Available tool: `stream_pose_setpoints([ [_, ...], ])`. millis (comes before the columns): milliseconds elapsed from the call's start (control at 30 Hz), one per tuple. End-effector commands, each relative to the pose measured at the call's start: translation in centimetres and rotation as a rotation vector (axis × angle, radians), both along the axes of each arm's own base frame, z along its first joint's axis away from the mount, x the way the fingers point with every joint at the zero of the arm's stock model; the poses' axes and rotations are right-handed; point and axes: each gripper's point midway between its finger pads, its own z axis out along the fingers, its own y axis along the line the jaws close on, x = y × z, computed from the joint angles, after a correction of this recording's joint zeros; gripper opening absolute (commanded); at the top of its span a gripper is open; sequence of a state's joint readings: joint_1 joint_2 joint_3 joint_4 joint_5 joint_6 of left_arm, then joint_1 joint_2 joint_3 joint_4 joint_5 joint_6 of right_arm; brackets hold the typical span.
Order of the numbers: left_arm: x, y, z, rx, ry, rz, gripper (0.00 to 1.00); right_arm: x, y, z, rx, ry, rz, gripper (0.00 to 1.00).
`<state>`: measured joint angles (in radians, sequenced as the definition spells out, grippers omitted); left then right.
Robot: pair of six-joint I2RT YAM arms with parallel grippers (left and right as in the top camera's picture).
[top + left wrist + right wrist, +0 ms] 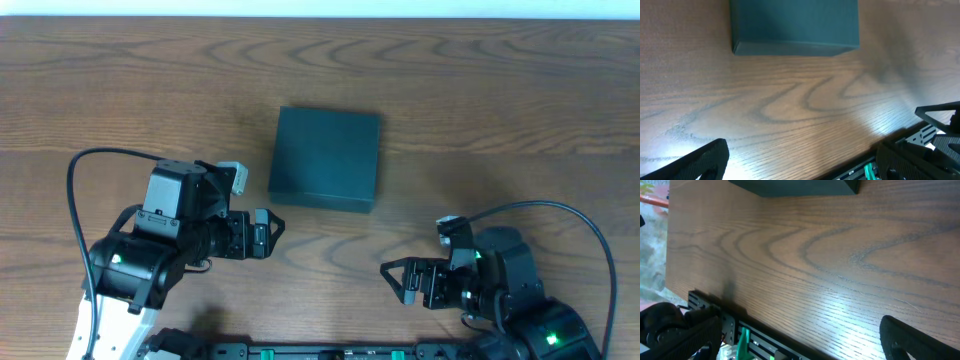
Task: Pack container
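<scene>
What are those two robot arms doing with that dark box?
Nothing is being held right now. The dark box sits on the wooden table with its lid shut. The left claw and the right claw are both open and empty, and neither is touching the box.
</scene>
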<state>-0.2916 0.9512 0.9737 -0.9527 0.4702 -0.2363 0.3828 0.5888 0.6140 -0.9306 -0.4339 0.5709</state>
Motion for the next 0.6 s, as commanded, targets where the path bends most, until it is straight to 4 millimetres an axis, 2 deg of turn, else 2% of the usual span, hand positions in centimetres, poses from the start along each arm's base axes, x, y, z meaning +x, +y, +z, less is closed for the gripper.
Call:
stream_pose_setpoints([
  [0,-0.3,0.8,0.6,0.010,-0.041,0.018,0.95,-0.2,0.3,0.3,0.015,0.003,0.006,0.99],
  [67,0.1,3.2,1.4,0.100,-0.144,0.080,0.95,-0.2,0.3,0.3,0.015,0.003,0.006,0.99],
  [167,-0.9,6.9,2.8,0.190,-0.300,0.187,0.96,-0.2,0.3,0.3,0.015,0.003,0.006,0.99],
  [267,-1.9,8.6,2.7,0.268,-0.490,0.166,0.95,-0.2,0.3,0.3,0.015,0.003,0.006,0.99],
  [367,-2.4,9.8,1.3,0.320,-0.613,0.183,0.95,-0.2,0.3,0.3,0.015,0.003,0.006,0.99],
  [467,-2.3,10.3,-0.5,0.327,-0.649,0.216,0.95,-0.2,0.3,0.3,0.015,0.003,0.006,0.99],
  [567,-1.7,10.1,-3.6,0.290,-0.659,0.225,0.95,-0.2,0.3,0.3,0.015,0.003,0.006,0.99],
])
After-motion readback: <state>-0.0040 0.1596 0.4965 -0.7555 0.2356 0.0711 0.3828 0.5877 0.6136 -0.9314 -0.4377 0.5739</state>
